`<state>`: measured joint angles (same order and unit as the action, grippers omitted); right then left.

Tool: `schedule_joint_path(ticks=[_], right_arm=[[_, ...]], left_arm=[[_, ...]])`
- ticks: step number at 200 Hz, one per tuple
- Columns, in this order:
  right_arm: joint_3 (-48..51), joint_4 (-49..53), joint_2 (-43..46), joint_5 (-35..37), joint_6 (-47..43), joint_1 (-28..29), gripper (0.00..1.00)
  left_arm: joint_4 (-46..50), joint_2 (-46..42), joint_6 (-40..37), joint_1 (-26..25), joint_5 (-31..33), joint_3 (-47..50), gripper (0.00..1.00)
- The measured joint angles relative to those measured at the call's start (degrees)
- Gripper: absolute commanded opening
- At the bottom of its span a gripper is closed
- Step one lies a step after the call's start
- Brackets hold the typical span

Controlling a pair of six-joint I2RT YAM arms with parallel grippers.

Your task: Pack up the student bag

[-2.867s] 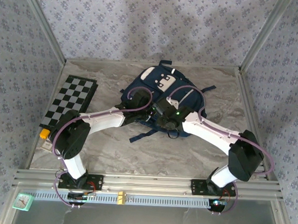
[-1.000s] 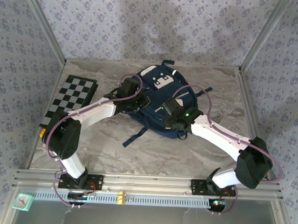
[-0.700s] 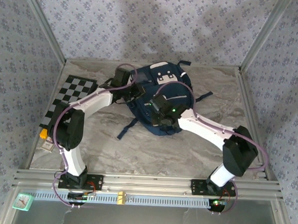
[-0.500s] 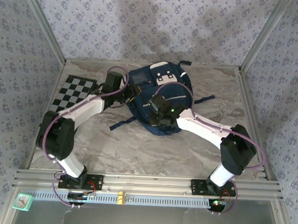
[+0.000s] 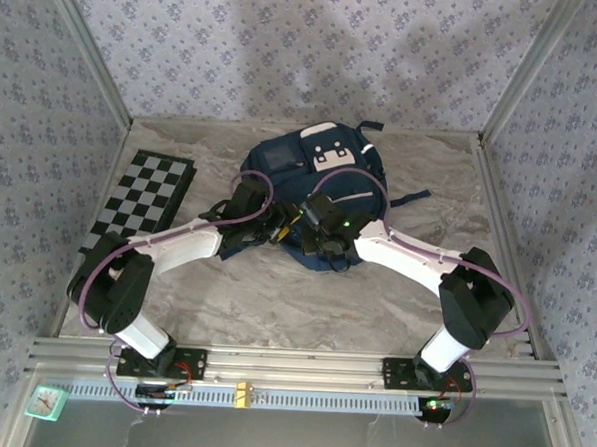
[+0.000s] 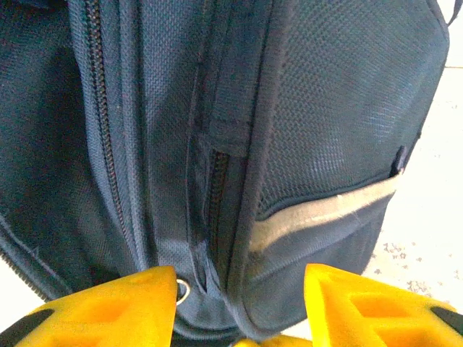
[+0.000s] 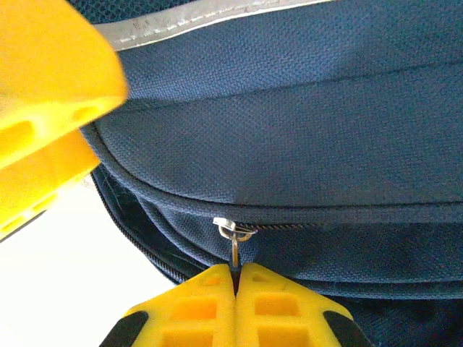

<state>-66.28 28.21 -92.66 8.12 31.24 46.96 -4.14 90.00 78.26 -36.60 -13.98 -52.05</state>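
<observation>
The student bag (image 5: 321,175), a navy backpack with white patches, lies at the back middle of the table. My right gripper (image 5: 317,247) is at its near end. In the right wrist view this gripper (image 7: 236,273) is shut on the metal zipper pull (image 7: 235,249), below the slider (image 7: 234,231). My left gripper (image 5: 284,225) sits just left of it, open. Its yellow fingers (image 6: 108,311) straddle the bag's lower edge (image 6: 239,289) beside a white stripe (image 6: 318,213), holding nothing. One left finger (image 7: 51,94) also appears in the right wrist view.
A folded black-and-white chessboard (image 5: 144,200) lies at the left of the table. A dark bag strap (image 5: 412,197) trails to the right. Aluminium frame rails (image 5: 301,364) bound the near edge, and papered walls close in the other sides.
My left gripper has opened, let go of the bag's left side and swung back to its near end beside the right gripper. The bag has turned a little.
</observation>
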Motion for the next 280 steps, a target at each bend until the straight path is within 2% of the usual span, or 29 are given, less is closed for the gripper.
schedule_joint_path(ticks=[14,50,86,149,211,238,280], right_arm=[[0.0,-0.2,0.0,0.0,0.0,0.0,0.0],[0.0,-0.2,0.0,0.1,0.4,-0.2,0.0],[0.0,0.2,0.2,0.9,0.9,-0.2,0.0],[2.8,1.9,5.5,2.1,0.7,-2.9,0.0],[5.7,5.6,9.8,3.2,-2.1,-10.6,0.0],[5.7,6.3,10.2,3.5,-4.8,-8.8,0.0],[4.3,4.6,9.0,2.4,-5.7,-0.4,0.0]], left_arm=[[0.0,1.1,0.7,-0.7,1.0,-0.8,0.39],[0.5,2.2,2.1,-1.3,3.4,-2.6,0.17],[2.7,2.2,0.6,-1.5,4.5,-3.4,0.0],[5.3,0.4,-5.1,-0.6,3.4,-4.0,0.0],[13.4,-3.6,-16.0,5.9,-1.8,-4.2,0.0],[17.5,-4.4,-22.0,9.9,-4.5,-5.0,0.0],[25.6,-2.5,-32.3,17.7,-8.2,-10.9,0.0]])
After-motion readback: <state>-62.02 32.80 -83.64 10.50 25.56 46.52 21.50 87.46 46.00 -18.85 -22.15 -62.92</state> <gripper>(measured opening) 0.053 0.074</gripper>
